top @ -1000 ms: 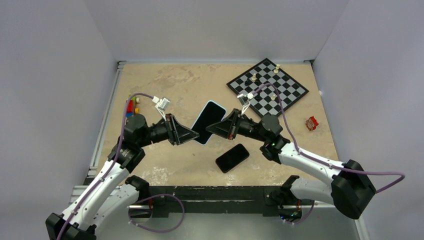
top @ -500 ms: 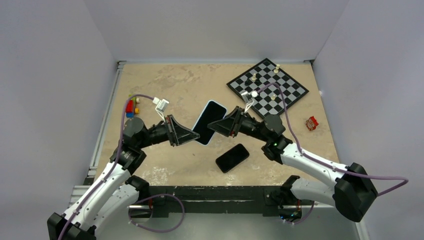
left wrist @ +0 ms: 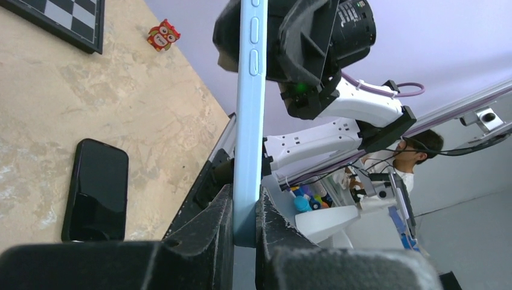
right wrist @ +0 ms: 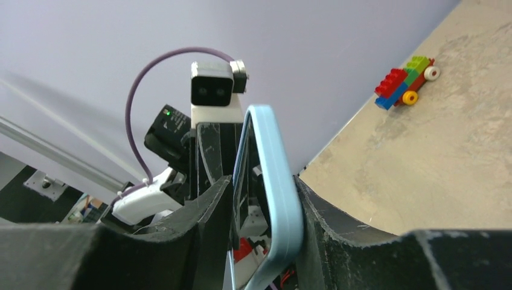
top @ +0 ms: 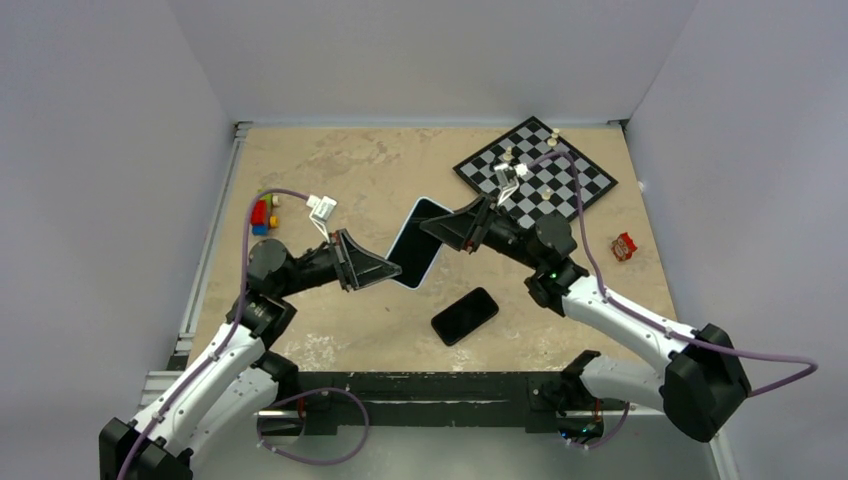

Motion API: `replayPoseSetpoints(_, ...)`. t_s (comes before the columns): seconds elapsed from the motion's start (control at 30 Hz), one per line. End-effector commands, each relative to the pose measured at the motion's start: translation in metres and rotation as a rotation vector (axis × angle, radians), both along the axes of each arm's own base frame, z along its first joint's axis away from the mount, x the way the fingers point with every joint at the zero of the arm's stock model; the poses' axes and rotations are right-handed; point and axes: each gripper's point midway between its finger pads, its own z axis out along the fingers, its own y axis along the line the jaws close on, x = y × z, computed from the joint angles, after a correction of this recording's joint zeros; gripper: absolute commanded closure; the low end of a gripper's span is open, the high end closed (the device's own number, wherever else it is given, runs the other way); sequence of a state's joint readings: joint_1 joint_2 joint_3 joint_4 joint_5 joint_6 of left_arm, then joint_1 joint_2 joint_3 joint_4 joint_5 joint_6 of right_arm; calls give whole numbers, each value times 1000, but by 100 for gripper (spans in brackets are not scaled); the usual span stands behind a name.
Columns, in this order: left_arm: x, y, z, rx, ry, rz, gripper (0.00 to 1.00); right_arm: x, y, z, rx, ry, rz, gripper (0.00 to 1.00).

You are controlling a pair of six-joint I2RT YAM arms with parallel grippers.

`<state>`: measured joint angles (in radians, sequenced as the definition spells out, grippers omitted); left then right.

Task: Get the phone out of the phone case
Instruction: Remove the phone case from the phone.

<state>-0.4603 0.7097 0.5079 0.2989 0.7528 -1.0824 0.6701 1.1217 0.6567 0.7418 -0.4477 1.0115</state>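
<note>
The light-blue phone case (top: 418, 245) hangs in the air over the middle of the surface (top: 330, 170), with the left gripper (top: 390, 271) clamped tight on its 7 o'clock end. The right gripper (top: 432, 222) straddles the 1 o'clock end, though I cannot tell whether it pinches. The case looks thin, light and bendy at the rim, so the short ends, clear of the side buttons, seem the best hold. The black phone (top: 465, 315) lies flat at 5 o'clock, apart from the case: stiff, glassy, likely slippery and fragile.
</note>
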Motion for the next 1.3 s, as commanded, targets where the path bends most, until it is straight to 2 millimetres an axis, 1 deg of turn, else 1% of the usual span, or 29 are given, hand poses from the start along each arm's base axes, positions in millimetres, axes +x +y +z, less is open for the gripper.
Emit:
replayPoseSetpoints(0.0, -14, 0, 31, -82, -130, -62, 100, 2, -4, 45, 81, -111, 34, 58)
replayPoseSetpoints(0.13, -21, -1, 41, -92, -169, -103, 100, -2, -3, 43, 58, -133, 121, 56)
replayPoseSetpoints(0.23, -24, -3, 45, -79, -193, -137, 100, -10, 2, 34, -14, -161, 216, 56)
replayPoseSetpoints(0.33, -22, -3, 45, -57, -189, -135, 100, -19, 5, 24, -92, -180, 293, 59)
replayPoseSetpoints(0.37, -21, -4, 45, -55, -187, -135, 100, -22, 5, 24, -104, -189, 310, 61)
replayPoseSetpoints(0.4, -20, -5, 46, -54, -184, -135, 100, -25, 4, 25, -110, -200, 324, 68)
replayPoseSetpoints(0.43, -19, -5, 48, -54, -183, -137, 100, -27, 4, 26, -111, -205, 330, 78)
replayPoseSetpoints(0.5, -17, -6, 49, -51, -178, -136, 100, -26, 3, 26, -119, -190, 328, 94)
replayPoseSetpoints(0.53, -15, -7, 48, -49, -173, -130, 100, -27, 3, 26, -124, -185, 334, 94)
replayPoseSetpoints(0.57, -13, -7, 49, -50, -171, -123, 100, -29, 3, 25, -128, -190, 347, 87)
replayPoseSetpoints(0.6, -11, -7, 51, -52, -171, -118, 100, -32, 2, 24, -131, -198, 356, 75)
replayPoseSetpoints(0.63, -10, -7, 53, -53, -174, -117, 100, -33, 0, 23, -132, -200, 351, 65)
replayPoseSetpoints(0.67, -10, -8, 54, -52, -176, -115, 100, -32, -2, 21, -134, -196, 344, 60)
replayPoseSetpoints(0.7, -8, -7, 55, -52, -177, -109, 100, -31, -4, 20, -138, -189, 344, 58)
replayPoseSetpoints(0.8, -6, -7, 56, -56, -180, -98, 100, -30, -11, 18, -129, -174, 350, 59)
replayPoseSetpoints(0.9, -6, -8, 55, -60, -174, -110, 100, -31, -19, 22, -90, -165, 359, 67)
replayPoseSetpoints(0.97, -7, -9, 54, -61, -170, -126, 100, -28, -22, 24, -79, -159, 346, 67)
replayPoseSetpoints(1.03, -8, -11, 52, -60, -164, -143, 100, -24, -22, 25, -78, -154, 339, 65)
replayPoseSetpoints(1.13, -10, -11, 50, -63, -158, -157, 100, -22, -20, 31, -55, -144, 341, 64)
replayPoseSetpoints(1.17, -10, -11, 50, -63, -157, -160, 100, -22, -20, 33, -43, -143, 345, 66)
replayPoseSetpoints(1.27, -11, -10, 50, -65, -155, -155, 100, -22, -19, 37, -26, -142, 355, 82)
